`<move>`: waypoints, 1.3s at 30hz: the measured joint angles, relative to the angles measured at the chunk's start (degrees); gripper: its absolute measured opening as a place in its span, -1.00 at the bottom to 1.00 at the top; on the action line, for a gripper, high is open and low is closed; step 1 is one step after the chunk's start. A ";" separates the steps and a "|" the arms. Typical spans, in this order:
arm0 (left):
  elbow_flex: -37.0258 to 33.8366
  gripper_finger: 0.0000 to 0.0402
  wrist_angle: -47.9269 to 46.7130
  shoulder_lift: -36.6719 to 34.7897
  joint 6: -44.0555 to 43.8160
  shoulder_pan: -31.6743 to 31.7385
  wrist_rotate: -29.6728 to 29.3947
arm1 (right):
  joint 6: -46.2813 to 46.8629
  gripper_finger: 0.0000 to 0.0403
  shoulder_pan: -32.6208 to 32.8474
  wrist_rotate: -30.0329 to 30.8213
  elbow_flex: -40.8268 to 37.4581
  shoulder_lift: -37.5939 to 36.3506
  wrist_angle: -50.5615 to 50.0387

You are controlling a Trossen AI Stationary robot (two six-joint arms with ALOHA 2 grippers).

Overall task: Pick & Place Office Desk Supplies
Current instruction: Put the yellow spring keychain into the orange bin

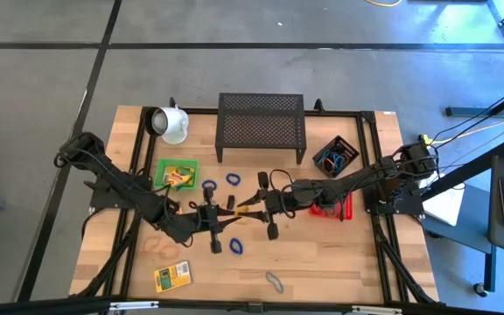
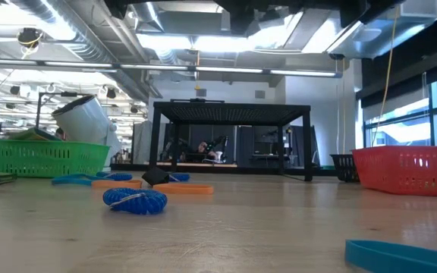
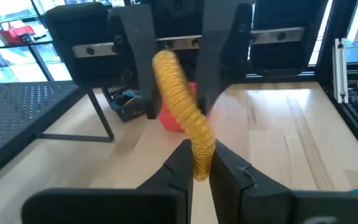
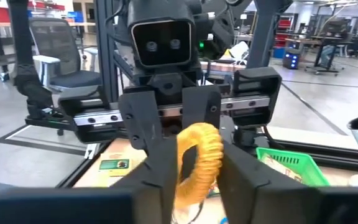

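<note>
We see both tools meet over the mid of the surface (image 1: 322,262), prob to pass a yellow coil band (image 3: 182,112) across. The left tool (image 3: 201,163) is clenched on one end of the band. The right tool (image 4: 191,165) has its fingers round the other end, closing in. Other bands lie on the surface below, w/ the green basket (image 1: 161,166) near.

From overhead, the yellow coil band (image 1: 246,208) between the two arms is small but clear to see. In the low view, a blue band (image 2: 408,254) is cut off by the corner, and the grippers stay out of sight. The black bin's (image 1: 338,156) contents are a tangle.
</note>
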 joint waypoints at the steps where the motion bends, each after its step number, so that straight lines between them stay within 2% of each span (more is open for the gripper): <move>1: 0.00 -0.85 0.00 0.00 -0.02 0.00 0.00 | 0.00 -0.58 0.00 0.36 0.00 0.00 0.00; 4: 0.00 -0.81 0.00 0.00 -2.01 0.00 -0.02 | 0.02 -0.83 0.00 0.84 0.00 0.00 -0.02; 6: 0.00 -0.76 0.02 0.00 -5.14 0.02 -0.07 | 0.04 -0.91 0.00 0.86 0.00 0.00 -0.02; 12: 0.00 -0.52 0.00 0.02 -8.25 -0.01 -0.52 | 3.06 -0.84 -0.04 1.59 0.00 -0.05 -0.39; 16: 0.07 -0.35 -1.45 0.02 -11.78 -0.09 -1.05 | 4.10 -0.88 0.00 7.14 0.00 -1.61 -5.53; 22: 0.09 -0.20 -10.74 0.02 -19.49 -0.78 -2.60 | 12.20 -0.85 0.06 18.69 -0.02 -7.81 -25.27; 25: 0.09 -0.18 -16.14 0.02 -25.15 -1.11 -2.51 | 17.97 -0.84 0.38 21.55 -0.02 -11.37 -38.19; 32: 0.09 -0.20 -25.02 0.02 -35.52 -1.70 -2.05 | 38.77 -0.84 1.59 21.80 -0.02 -17.34 -68.04; 39: 0.09 -0.21 -30.86 0.02 -41.31 -1.89 1.76 | 53.89 -0.84 4.26 18.55 -0.02 -17.08 -85.45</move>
